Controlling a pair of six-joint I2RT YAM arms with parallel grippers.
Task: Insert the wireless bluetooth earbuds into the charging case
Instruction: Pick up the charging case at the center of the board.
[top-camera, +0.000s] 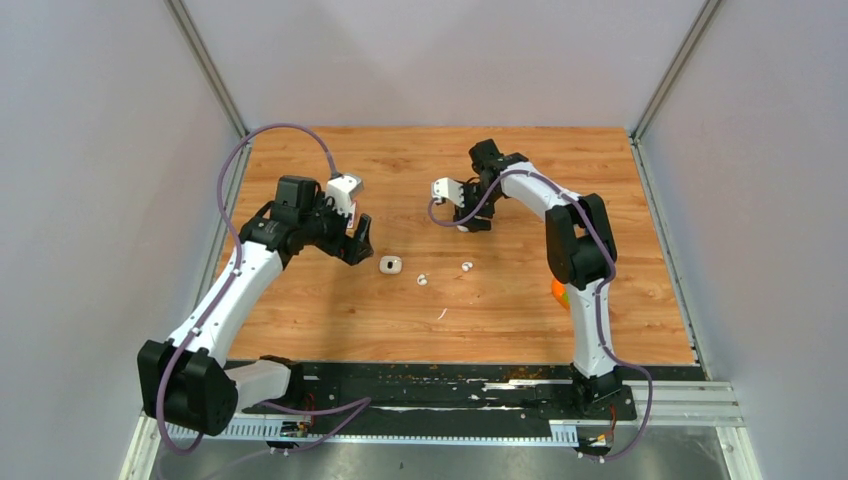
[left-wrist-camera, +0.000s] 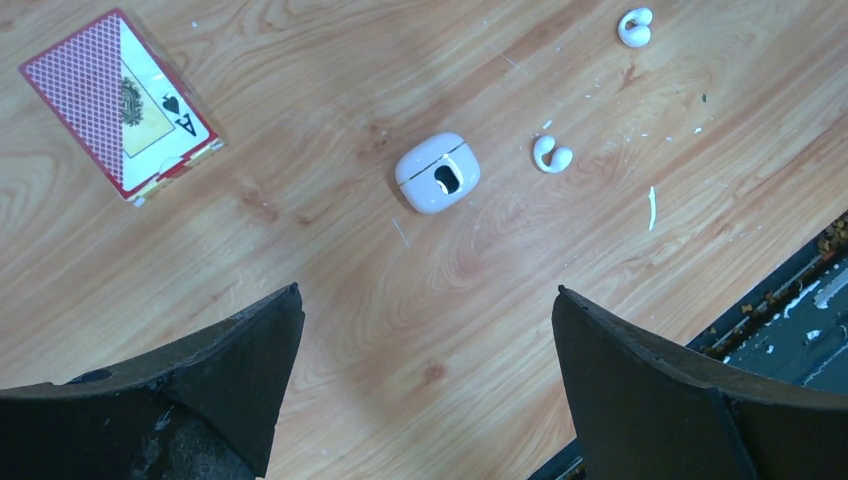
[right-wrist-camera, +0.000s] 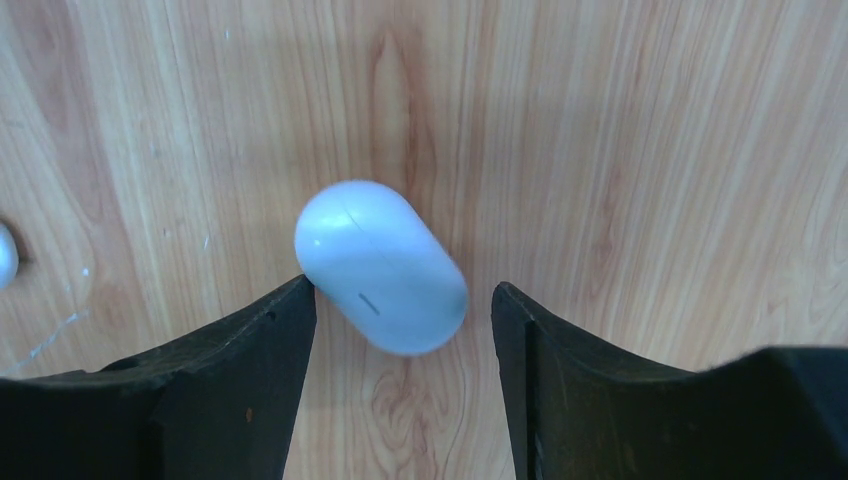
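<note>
My left fingers (left-wrist-camera: 428, 291) hang spread and empty. At their twelve o'clock lies a square case (left-wrist-camera: 438, 172), with two earbuds (left-wrist-camera: 552, 153) loose on the bench (left-wrist-camera: 300, 250) at one o'clock. My right fingers (right-wrist-camera: 401, 284) straddle an oval case (right-wrist-camera: 380, 265), unclenched. Nothing is seated yet, I judge.

Case (left-wrist-camera: 437, 172): white and rounded, lying flat on the wood, a dark slot in its upper face.
Earbud (left-wrist-camera: 551, 154): glossy white, curled, just right of the case, not touching it.
Second earbud (left-wrist-camera: 635, 27): the same kind, farther right of the case and higher.
Sliver (left-wrist-camera: 652, 207): thin, white, right of the case, below the nearer earbud.
Card box (left-wrist-camera: 120, 100): red-backed, ace of spades showing, well left of the case.
Left gripper (left-wrist-camera: 428, 291): jaws spread wide below the case, black fingers (left-wrist-camera: 230, 370) framing bare table (left-wrist-camera: 420, 340).
Rail (left-wrist-camera: 790, 310): black, littered, lower right of the case.
</note>
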